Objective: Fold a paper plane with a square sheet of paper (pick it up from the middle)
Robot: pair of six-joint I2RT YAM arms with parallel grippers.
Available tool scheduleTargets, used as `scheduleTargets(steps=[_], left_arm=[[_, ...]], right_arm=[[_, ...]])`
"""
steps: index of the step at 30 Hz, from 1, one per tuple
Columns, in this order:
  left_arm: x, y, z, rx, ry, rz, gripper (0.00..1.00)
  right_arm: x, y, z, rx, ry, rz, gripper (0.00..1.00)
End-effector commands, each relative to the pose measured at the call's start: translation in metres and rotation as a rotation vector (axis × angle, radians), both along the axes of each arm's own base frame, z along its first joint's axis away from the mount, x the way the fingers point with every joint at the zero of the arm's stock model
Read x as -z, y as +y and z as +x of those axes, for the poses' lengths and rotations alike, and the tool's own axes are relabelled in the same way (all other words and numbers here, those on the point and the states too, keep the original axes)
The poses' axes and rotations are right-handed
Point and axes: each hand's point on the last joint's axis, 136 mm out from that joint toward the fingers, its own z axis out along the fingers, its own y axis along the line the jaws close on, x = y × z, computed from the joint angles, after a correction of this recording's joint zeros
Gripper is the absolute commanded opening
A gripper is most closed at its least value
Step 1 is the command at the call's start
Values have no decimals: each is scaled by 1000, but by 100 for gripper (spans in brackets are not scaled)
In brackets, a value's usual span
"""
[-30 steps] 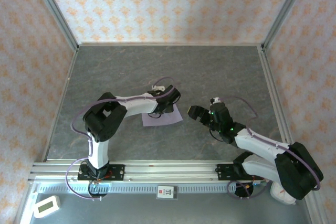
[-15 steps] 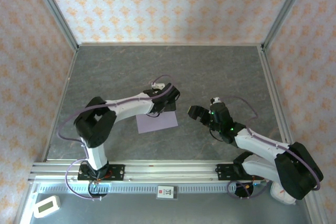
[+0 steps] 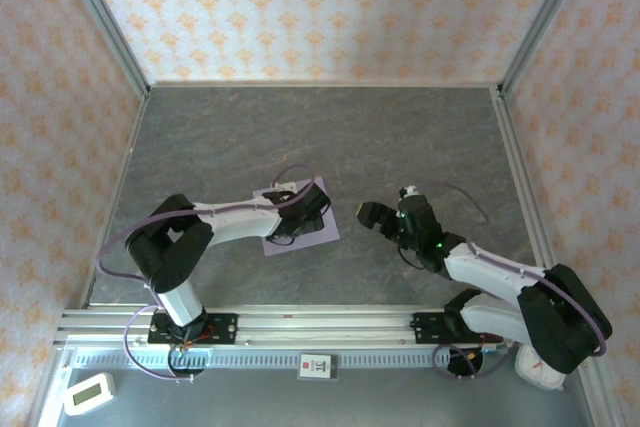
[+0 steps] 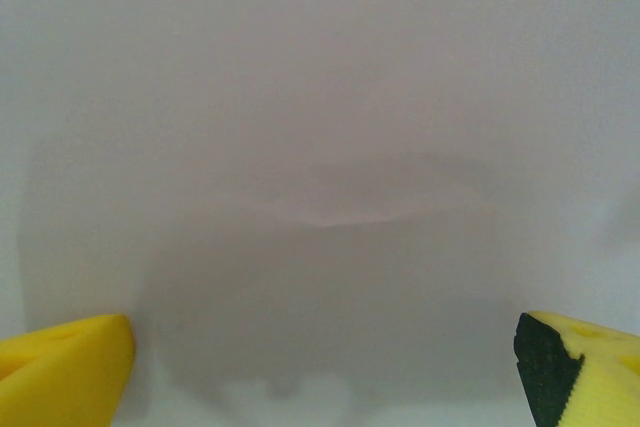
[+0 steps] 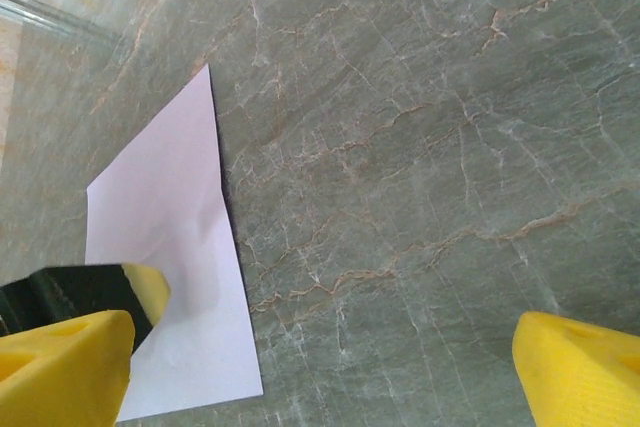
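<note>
Left gripper (image 4: 320,367) down over the square sheet of paper (image 3: 322,235), fingers spread wide.
Sheet flat on table (image 3: 400,137), near centre. Right gripper (image 3: 372,214) just off its 3 o'clock edge, fingers also spread.

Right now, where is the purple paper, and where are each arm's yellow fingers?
square sheet of paper (image 3: 322,236): top view, its bare near-right corner.
left fingers (image 4: 60,359): left wrist view, yellow tip at bottom left.
right fingers (image 5: 585,367): right wrist view, yellow tip at bottom right.
</note>
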Motion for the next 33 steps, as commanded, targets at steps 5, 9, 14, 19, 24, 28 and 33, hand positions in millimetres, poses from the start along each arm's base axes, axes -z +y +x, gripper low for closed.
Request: scheduleTargets(steps=[5,9,14,19,24,28,33], left_arm=[[16,-12,14,26,7,31,100],[21,-4,16,107,17,102,95],[10,8,22,220,-2,203,86],[-24,1,35,290,-68,212,90],[-52,-9,50,271,-123,182,100],[-41,-10,59,231,-79,170,100],[-16,-9,62,187,-12,180,100]], right_arm=[[-17,4,8,-1,-47,21,96],[-20,1,8,8,-56,19,96],[-22,-1,7,13,-61,12,96],[-22,-1,8,11,-60,12,96],[-20,1,8,8,-55,12,97],[-19,1,9,8,-50,11,96],[-20,2,11,8,-52,13,96]])
